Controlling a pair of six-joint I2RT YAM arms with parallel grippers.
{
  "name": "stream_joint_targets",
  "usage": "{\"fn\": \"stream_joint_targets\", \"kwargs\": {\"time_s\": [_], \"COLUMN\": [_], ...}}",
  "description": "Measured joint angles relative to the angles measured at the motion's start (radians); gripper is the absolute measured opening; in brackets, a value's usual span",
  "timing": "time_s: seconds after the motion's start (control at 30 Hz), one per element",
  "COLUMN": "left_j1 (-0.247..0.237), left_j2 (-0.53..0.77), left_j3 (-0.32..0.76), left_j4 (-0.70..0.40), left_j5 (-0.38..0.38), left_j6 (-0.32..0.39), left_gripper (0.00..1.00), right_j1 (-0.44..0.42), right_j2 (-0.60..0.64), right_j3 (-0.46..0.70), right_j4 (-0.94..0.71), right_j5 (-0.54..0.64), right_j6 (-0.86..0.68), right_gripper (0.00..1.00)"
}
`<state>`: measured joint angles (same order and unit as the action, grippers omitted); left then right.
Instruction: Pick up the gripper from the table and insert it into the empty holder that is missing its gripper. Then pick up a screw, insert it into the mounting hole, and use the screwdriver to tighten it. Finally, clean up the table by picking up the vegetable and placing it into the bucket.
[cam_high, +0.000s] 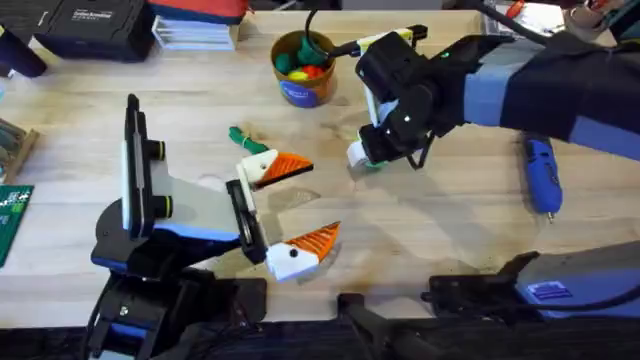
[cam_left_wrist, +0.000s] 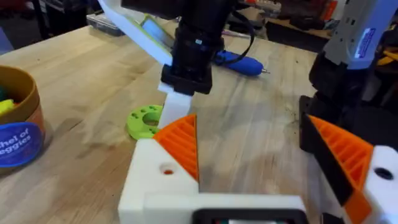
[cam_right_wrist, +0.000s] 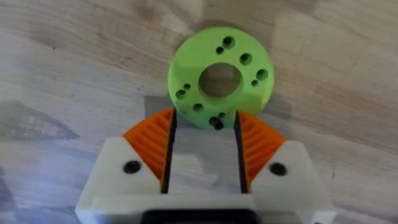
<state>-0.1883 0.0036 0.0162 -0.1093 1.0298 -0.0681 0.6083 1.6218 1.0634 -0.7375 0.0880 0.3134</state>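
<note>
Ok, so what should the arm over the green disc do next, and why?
Probably ease down a little and shut on the small dark bit, which looks like a screw, at the edge of the green disc. The right gripper hangs just above the disc, jaws open, with that bit between them.

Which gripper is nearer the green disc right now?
Right. The right gripper hangs directly over the green disc, fingers open at its edge. The left gripper sits farther away, across the table.
</note>
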Motion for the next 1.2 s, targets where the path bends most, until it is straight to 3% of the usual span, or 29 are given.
{"fn": "stream_joint_targets", "kwargs": {"time_s": [0.77,0.87,1.07,1.2], "left_j1": [0.0,0.0,0.0,0.0], "left_j2": [0.0,0.0,0.0,0.0], "left_j3": [0.0,0.0,0.0,0.0], "left_j4": [0.0,0.0,0.0,0.0], "left_j5": [0.0,0.0,0.0,0.0], "left_j6": [0.0,0.0,0.0,0.0], "left_gripper": [0.985,0.985,0.986,0.985], "right_j1": [0.0,0.0,0.0,0.0], "right_j2": [0.0,0.0,0.0,0.0], "right_j3": [0.0,0.0,0.0,0.0], "right_j4": [-0.018,-0.015,-0.015,-0.015], "right_j5": [0.001,0.001,0.002,0.002], "right_j6": [0.0,0.0,0.0,0.0], "right_gripper": [0.423,0.359,0.35,0.259]}}
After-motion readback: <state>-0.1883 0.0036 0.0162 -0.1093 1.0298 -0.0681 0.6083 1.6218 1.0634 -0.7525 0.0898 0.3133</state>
